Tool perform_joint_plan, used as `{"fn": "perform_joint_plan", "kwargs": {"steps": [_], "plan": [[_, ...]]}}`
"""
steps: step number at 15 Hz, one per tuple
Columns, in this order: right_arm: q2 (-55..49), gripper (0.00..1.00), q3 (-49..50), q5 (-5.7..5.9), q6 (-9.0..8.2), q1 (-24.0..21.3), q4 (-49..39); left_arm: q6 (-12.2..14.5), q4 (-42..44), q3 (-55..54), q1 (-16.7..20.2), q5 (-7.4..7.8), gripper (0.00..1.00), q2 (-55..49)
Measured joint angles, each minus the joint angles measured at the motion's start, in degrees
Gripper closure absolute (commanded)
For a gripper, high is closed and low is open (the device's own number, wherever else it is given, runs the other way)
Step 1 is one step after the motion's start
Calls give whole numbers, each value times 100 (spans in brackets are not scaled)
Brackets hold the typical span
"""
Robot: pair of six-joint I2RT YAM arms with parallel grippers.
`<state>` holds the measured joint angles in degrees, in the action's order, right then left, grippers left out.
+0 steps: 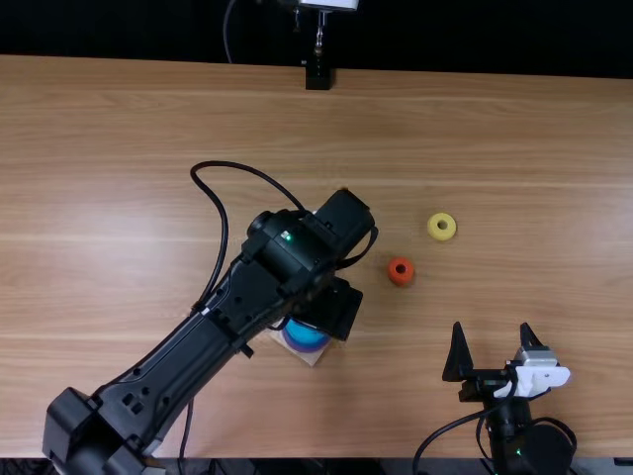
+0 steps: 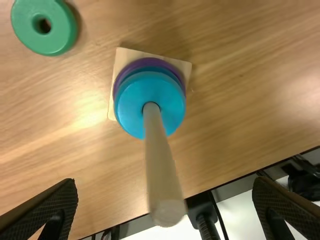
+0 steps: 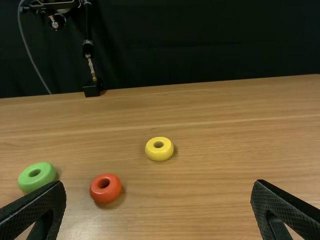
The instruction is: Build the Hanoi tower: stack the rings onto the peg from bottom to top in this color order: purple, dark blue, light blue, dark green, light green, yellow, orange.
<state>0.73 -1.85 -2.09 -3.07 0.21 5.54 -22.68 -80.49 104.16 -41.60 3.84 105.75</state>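
My left gripper hangs over the stack; in the left wrist view my left gripper is open, the bare peg rising between its fingers untouched. Around the peg's foot, a light blue ring lies on top, a darker blue edge under it, then a purple ring on the square wooden base. A dark green ring lies apart on the table. My right gripper, also the right gripper, stands open and holds nothing. Beyond it lie a yellow ring, an orange-red ring and a light green ring.
In the top view the left arm crosses the left half of the wooden table, with a looping cable. A black mount stands at the far edge. The stack is close to the near table edge.
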Motion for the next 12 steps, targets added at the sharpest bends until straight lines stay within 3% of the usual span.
{"fn": "perform_joint_plan", "kwargs": {"steps": [2, 6, 9, 10, 12], "plan": [[0, 0, 0, 0, 0, 0, 0, 2, 44, 4, 273, 0, 0, 0], [0, 0, 0, 0, -2, 0, 0, 15, 1019, 138, 610, -15, 0, 144], [0, 0, 0, 0, -4, 2, 0, 39, 1045, 138, 850, -22, 0, 219], [0, 0, 0, 0, -4, 2, 0, 208, 1110, 136, 975, -24, 0, 264], [0, 0, 0, 0, 0, 0, 0, 1038, 1467, 57, 1141, -122, 0, 404]]}}
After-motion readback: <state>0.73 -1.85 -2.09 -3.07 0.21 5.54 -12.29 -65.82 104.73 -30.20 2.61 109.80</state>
